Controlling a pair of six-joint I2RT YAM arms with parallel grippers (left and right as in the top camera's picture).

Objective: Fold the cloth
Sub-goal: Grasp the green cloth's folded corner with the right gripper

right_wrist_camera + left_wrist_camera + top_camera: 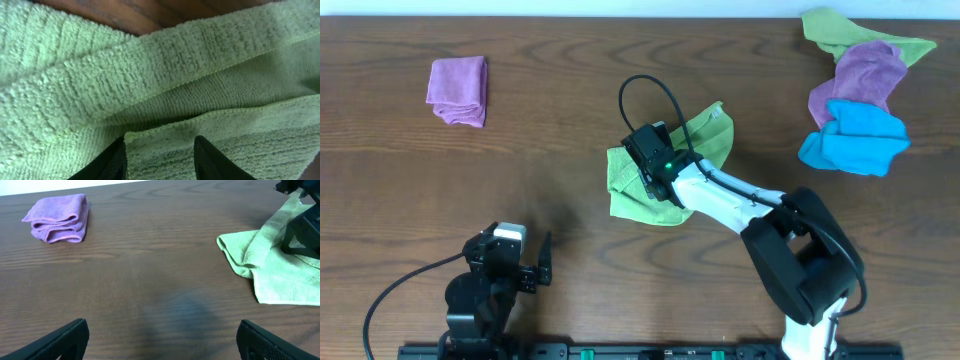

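Observation:
The lime-green cloth [703, 135] lies bunched and partly doubled over at the table's middle. It also shows at the right of the left wrist view [280, 275] and fills the right wrist view [150, 75]. My right gripper [655, 165] is down on the cloth's middle. Its fingers [160, 152] are part open and straddle a corner of the top layer. My left gripper [508, 245] is wide open and empty over bare wood near the front left [160, 340], well apart from the cloth.
A folded purple cloth [457, 90] lies at the back left and shows in the left wrist view [57, 217]. At the back right is a pile: a duller green cloth [850, 35], a purple cloth [865, 70] and a blue cloth [855, 140].

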